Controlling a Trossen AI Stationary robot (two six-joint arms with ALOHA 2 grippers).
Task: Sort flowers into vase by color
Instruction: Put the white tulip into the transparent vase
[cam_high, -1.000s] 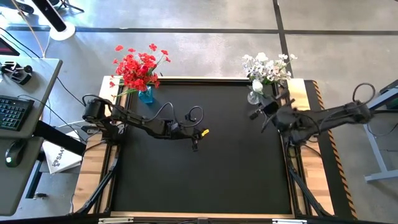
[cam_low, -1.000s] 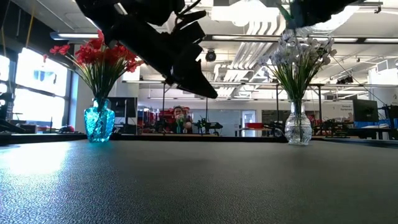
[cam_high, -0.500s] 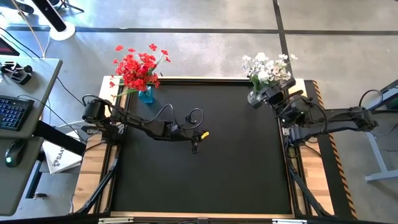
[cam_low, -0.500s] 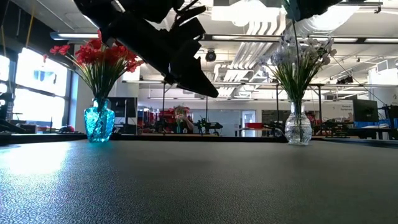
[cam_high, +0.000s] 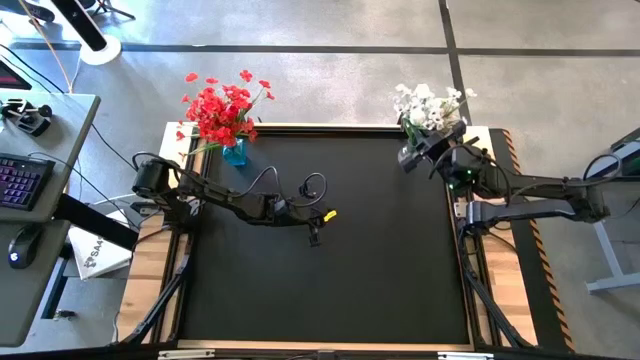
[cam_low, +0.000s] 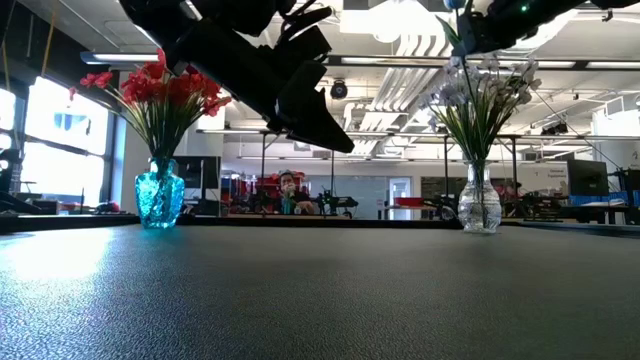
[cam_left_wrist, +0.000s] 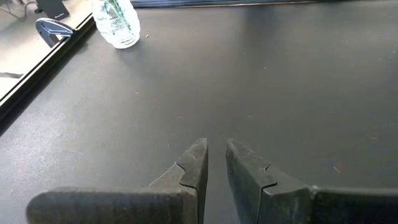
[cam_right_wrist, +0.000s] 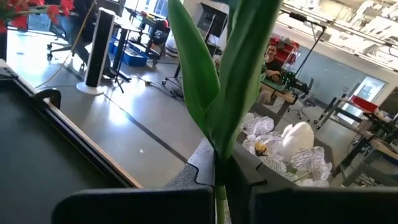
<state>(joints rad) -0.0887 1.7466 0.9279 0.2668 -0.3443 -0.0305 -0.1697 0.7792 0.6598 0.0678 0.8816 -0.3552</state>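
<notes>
I see my right gripper (cam_high: 418, 150) pinching a white flower (cam_right_wrist: 292, 144) over the clear vase (cam_low: 479, 200), far right. My left gripper (cam_left_wrist: 215, 163) hovers mid-table, fingers narrowly apart, empty.

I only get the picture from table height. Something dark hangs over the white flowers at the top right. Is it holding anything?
Observer: Yes. The right gripper is shut on a green stem, seen from its wrist camera.
Operator: Where is it over the table?
Observer: From above, it sits at the far right corner, right over the clear vase of white flowers.
Operator: And the other dark shape?
Observer: That is the left gripper, near the table's middle, nothing between its fingers.
Operator: Any flowers left lying on the table?
Observer: None visible from above; the red flowers stand in the blue vase.
</notes>
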